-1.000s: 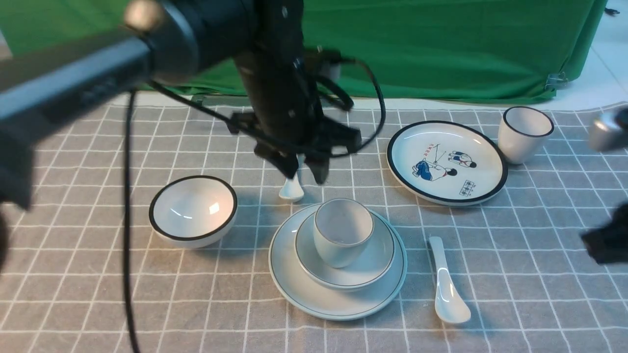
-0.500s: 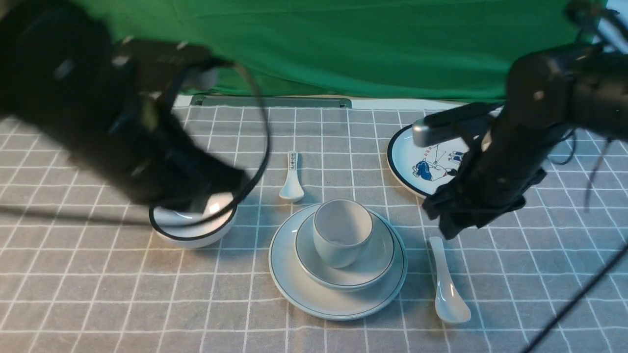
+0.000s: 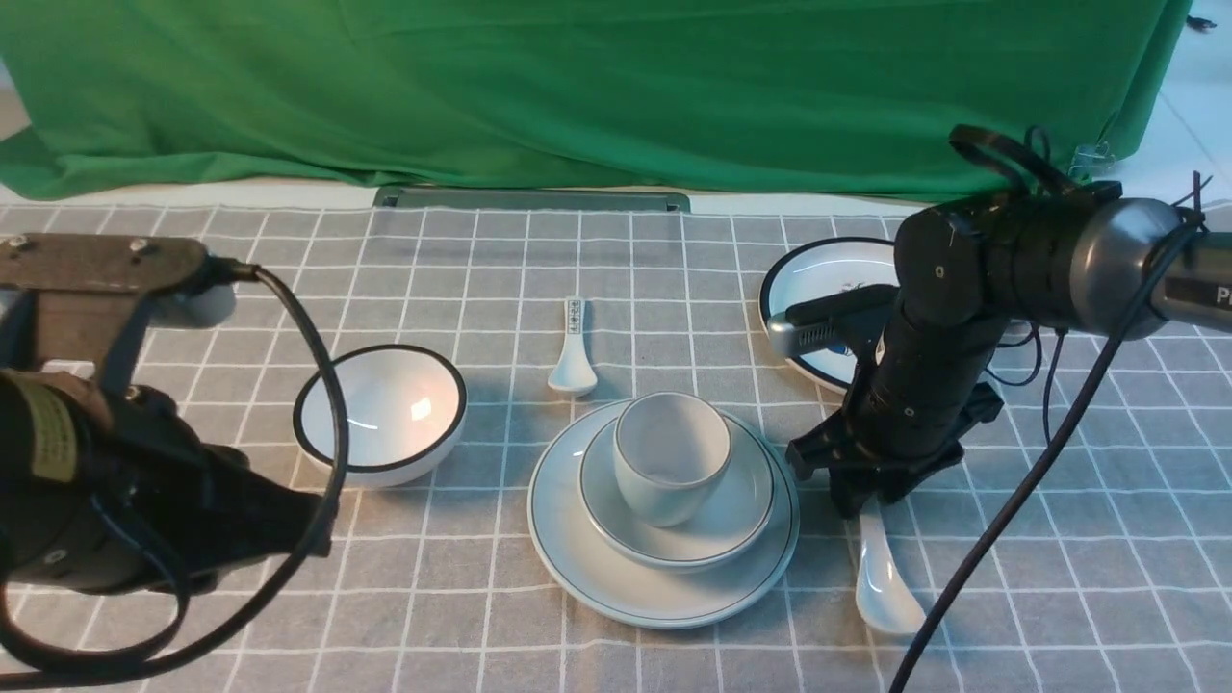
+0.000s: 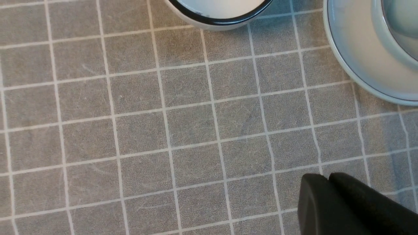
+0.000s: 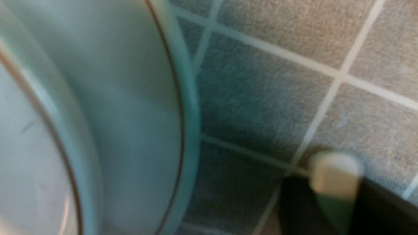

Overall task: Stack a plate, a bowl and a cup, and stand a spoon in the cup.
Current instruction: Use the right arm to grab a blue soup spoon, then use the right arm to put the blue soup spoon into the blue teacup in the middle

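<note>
The plate (image 3: 664,597) lies at the table's middle front, with the bowl (image 3: 741,510) on it and the cup (image 3: 671,457) upright in the bowl. The plain white spoon (image 3: 881,587) lies on the cloth just right of the plate. My right gripper (image 3: 866,500) points down onto the spoon's handle. In the right wrist view the handle end (image 5: 336,173) sits between the two dark fingers, beside the plate's rim (image 5: 137,98). My left gripper (image 4: 327,178) is shut and empty above bare cloth, near the plate (image 4: 359,65). The left arm (image 3: 125,500) is at the front left.
A black-rimmed bowl (image 3: 380,414) stands left of the stack. A small spoon with a patterned handle (image 3: 574,351) lies behind the stack. The cartoon plate (image 3: 818,289) lies partly behind the right arm. A green cloth (image 3: 577,96) hangs along the back edge.
The left arm has swung from above the stack back to the front left. The right arm has come in from the right and lowered its gripper onto the spoon's handle.
</note>
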`<action>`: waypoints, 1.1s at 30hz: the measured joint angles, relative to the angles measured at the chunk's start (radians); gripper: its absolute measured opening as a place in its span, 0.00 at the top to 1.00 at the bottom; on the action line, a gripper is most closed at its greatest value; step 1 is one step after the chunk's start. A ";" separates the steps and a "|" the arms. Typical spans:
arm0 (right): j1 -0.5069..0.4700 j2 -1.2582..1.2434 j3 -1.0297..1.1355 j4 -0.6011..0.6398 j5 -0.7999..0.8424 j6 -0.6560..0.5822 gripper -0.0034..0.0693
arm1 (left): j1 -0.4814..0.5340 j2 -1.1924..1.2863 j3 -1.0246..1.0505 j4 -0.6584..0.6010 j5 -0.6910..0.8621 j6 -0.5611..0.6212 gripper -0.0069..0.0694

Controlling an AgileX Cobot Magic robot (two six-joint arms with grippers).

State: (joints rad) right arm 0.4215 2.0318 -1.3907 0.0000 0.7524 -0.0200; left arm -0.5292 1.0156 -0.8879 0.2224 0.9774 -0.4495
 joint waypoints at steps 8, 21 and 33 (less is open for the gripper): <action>0.047 -0.304 0.045 0.032 -0.138 -0.012 0.70 | 0.000 -0.001 0.001 0.024 -0.024 -0.001 0.90; 0.269 -0.513 0.447 0.060 -1.253 0.057 0.70 | 0.000 -0.001 0.002 0.059 -0.090 -0.002 0.90; 0.277 -0.310 0.476 0.061 -1.439 0.049 0.70 | 0.000 -0.001 0.004 0.078 -0.092 -0.003 0.90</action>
State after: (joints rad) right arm 0.6986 1.7215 -0.9148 0.0609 -0.6866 0.0294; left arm -0.5292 1.0148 -0.8837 0.3002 0.8859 -0.4523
